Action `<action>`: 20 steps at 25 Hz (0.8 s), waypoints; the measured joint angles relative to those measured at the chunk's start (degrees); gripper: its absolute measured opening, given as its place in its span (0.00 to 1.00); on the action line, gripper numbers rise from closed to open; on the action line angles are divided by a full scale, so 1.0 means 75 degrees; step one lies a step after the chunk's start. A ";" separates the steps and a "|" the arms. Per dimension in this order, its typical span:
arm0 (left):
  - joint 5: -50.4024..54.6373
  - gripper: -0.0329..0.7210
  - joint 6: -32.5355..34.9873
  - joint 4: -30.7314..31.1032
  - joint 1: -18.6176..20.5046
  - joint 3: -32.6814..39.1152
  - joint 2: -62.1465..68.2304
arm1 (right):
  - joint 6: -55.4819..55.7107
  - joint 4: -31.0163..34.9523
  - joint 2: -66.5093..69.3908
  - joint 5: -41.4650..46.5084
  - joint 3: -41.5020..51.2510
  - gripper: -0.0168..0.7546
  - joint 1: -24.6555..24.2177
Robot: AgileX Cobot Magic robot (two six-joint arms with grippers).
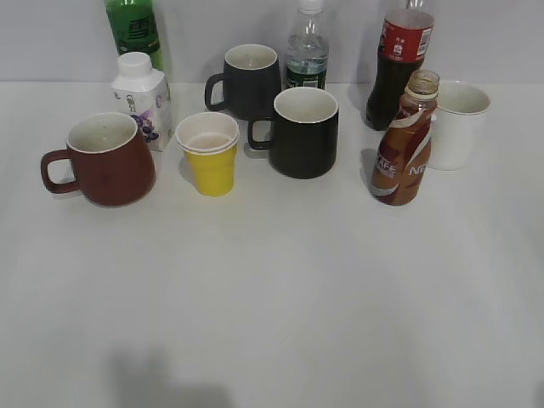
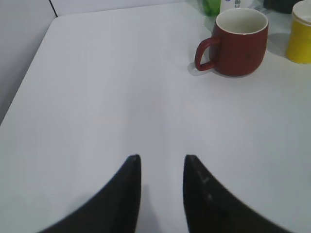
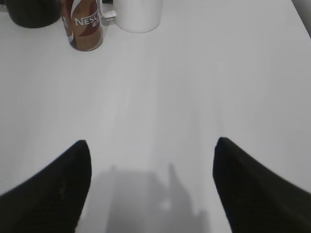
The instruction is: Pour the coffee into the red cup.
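Coffee bottle: the Nescafe coffee bottle (image 1: 405,143) stands upright toward the far right of the desk, just in front of a white cup (image 1: 457,121) and near a cola bottle (image 1: 398,64)
Axis: its long axis runs vertical, the uncapped mouth pointing straight up
Handling: likely light plastic, smooth and a bit slippery under the label; being open and seemingly near full, it could spill if tilted early
Where to grip: the narrowed waist of the curvy body looks the surest hold, taken from the side
Red cup: the red cup (image 1: 107,159) sits toward the far left of the desk, mouth up, loop handle pointing at the left edge; ceramic, so probably heavy and steady
Neighbours: a yellow paper cup (image 1: 209,154) stands just right of it
Right gripper: right gripper (image 3: 151,162) spread wide, holding nothing, above bare desk well short of the bottle
Left gripper: left gripper (image 2: 162,167) set narrow, empty, the cup ahead to its right
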 joint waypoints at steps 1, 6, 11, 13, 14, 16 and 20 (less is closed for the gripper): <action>0.0000 0.36 0.0000 0.0000 0.0000 0.0000 0.0000 | 0.0000 0.0000 0.0000 0.0000 0.0000 0.78 0.0000; 0.0000 0.36 0.0000 0.0000 0.0000 0.0000 0.0000 | 0.0000 0.0000 0.0000 0.0000 0.0000 0.78 0.0000; 0.0000 0.36 0.0000 0.0000 0.0000 0.0000 0.0000 | 0.0000 0.0000 0.0000 0.0000 0.0000 0.78 0.0000; 0.0000 0.36 0.0000 0.0000 0.0000 0.0000 0.0000 | 0.0000 0.0000 0.0000 0.0000 0.0000 0.78 0.0000; 0.0000 0.36 0.0000 0.0000 0.0000 0.0000 0.0000 | 0.0000 0.0000 0.0000 0.0000 0.0000 0.78 0.0000; 0.0000 0.36 0.0000 0.0000 0.0000 0.0000 0.0000 | 0.0000 0.0000 0.0000 0.0000 0.0000 0.78 0.0000; 0.0000 0.36 0.0000 0.0000 0.0000 0.0000 0.0000 | 0.0006 0.0000 0.0000 0.0000 0.0000 0.78 0.0000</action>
